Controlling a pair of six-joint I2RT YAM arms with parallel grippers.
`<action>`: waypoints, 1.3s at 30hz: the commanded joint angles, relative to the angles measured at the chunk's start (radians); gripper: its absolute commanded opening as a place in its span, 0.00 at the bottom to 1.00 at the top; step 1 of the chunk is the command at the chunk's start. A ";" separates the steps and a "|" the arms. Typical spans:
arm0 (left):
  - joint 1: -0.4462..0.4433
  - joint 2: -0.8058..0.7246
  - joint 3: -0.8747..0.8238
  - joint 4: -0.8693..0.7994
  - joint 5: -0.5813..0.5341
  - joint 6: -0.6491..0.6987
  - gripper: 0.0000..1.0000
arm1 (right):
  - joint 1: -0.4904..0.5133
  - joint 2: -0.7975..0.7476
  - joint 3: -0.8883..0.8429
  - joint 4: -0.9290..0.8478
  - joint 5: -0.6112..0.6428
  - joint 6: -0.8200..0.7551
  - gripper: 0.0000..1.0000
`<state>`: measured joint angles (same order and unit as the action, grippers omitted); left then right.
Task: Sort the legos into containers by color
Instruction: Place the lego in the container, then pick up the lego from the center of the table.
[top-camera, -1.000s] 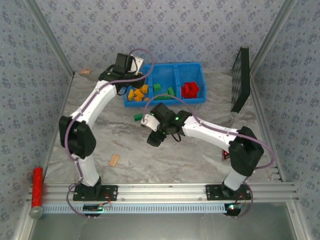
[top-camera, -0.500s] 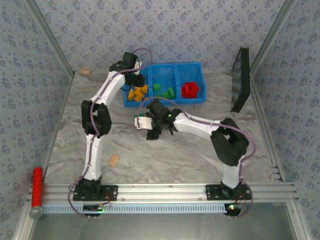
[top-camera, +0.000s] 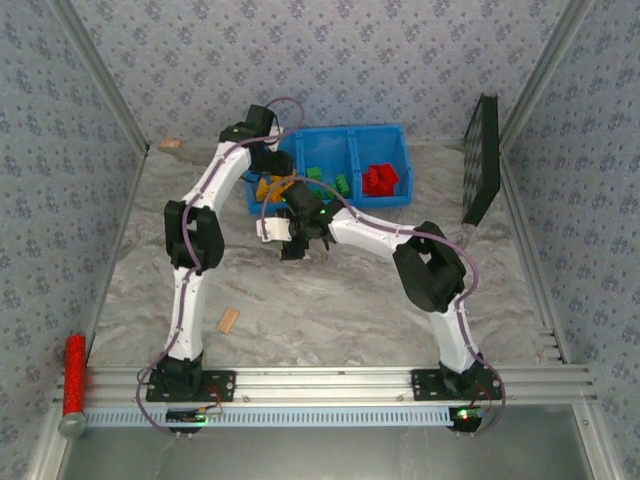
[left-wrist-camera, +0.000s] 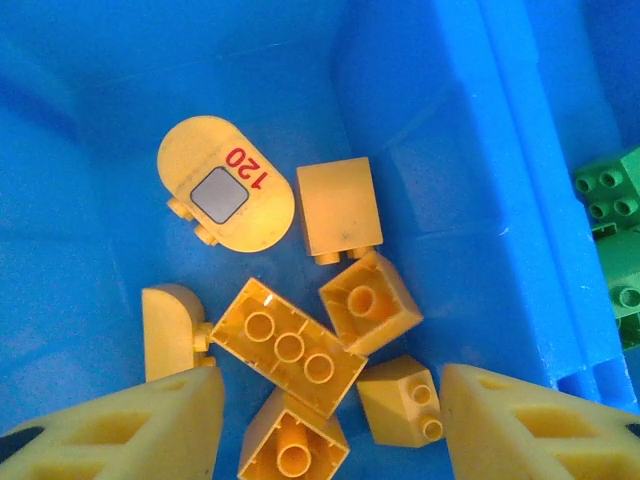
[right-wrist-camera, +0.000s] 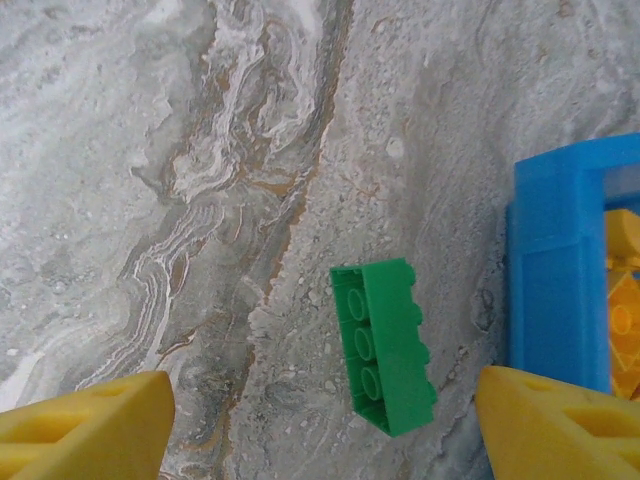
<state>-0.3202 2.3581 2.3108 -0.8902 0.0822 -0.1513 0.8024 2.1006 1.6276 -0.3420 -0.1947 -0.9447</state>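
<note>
We are holding the left jaws apart over the bin's (left-wrist-camera: 440, 150) yellow legos (left-wrist-camera: 288, 347), the right jaws apart over a green lego (right-wrist-camera: 383, 345) beside it.

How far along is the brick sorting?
Nearly done. Yellow bricks lie in the left compartment of the bin, green bricks in the middle, red bricks on the right. In hand: the right claw hangs open above one loose green brick on the table beside the bin, not yet gripped. The left claw is open and empty over the yellow ones. Left: grip that brick, drop it in the middle.
</note>
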 joint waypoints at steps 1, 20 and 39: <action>0.010 -0.029 0.036 -0.027 0.018 -0.004 0.60 | 0.000 0.041 0.040 -0.046 -0.010 -0.041 0.80; -0.002 -0.504 -0.258 -0.020 0.006 0.063 0.64 | -0.026 0.202 0.235 -0.098 0.030 -0.012 0.79; 0.110 -1.070 -0.575 -0.060 -0.120 0.109 0.76 | -0.020 0.344 0.370 -0.178 0.030 0.090 0.41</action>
<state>-0.2245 1.3357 1.7672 -0.9405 -0.0116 -0.0597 0.7727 2.4054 1.9720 -0.4900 -0.1608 -0.9077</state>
